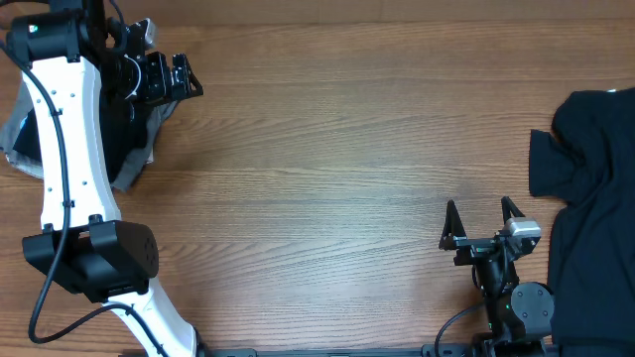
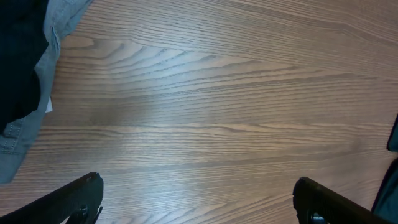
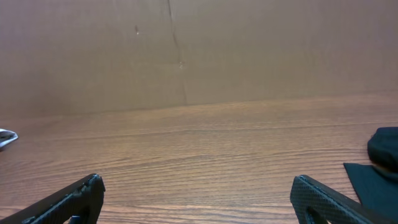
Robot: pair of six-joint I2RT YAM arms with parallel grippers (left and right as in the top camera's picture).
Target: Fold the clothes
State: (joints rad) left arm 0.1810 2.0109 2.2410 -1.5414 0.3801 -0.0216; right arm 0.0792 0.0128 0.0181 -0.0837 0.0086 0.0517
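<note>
From overhead, you are seeing the left gripper (image 1: 189,79) hanging at the top left of the table (image 1: 327,149), fingers apart and empty, by the edge of a gray cloth (image 1: 18,134). The right gripper (image 1: 483,220) is hovering near the front, also spread wide and holding nothing, just beside the black shirt (image 1: 595,188) lying rumpled at the right edge. In the left wrist view, the left fingers (image 2: 81,198) are standing wide over bare wood, with the gray cloth wrapping something black at the left. In the right wrist view, the right fingers (image 3: 74,199) are gaping likewise, and the shirt is showing at the right.
</note>
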